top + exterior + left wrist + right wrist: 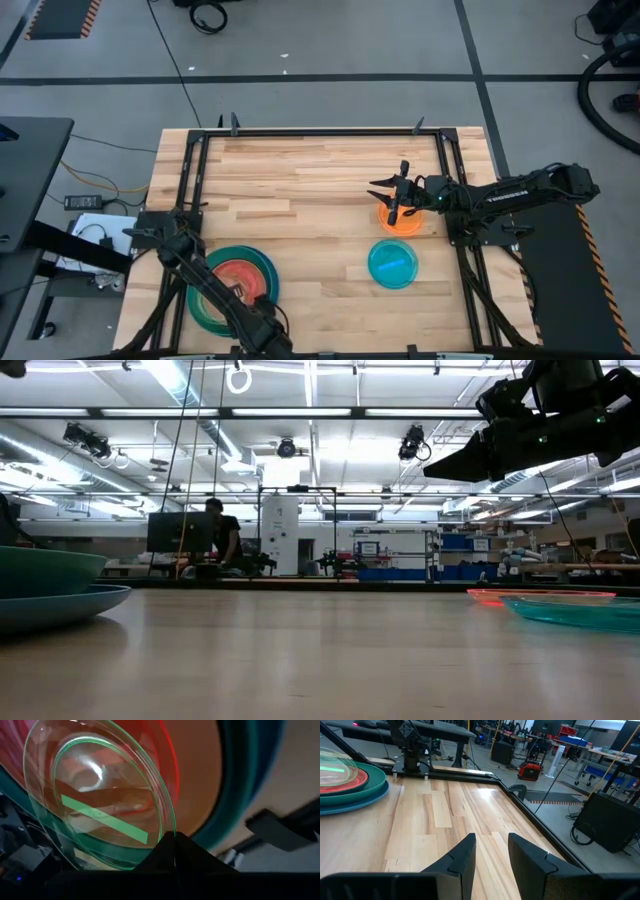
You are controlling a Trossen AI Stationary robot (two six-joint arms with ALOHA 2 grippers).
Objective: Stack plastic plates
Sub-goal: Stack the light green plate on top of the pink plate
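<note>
Above orange plate | right gripper jaws spread | left gripper jaws pinching green plate rim

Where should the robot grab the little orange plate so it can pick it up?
By its thin rim. The orange plate lies flat on the table, so only the raised edge gives a hold. The right gripper hovers above with jaws open; coming straight down over the nearest edge seems best.
</note>
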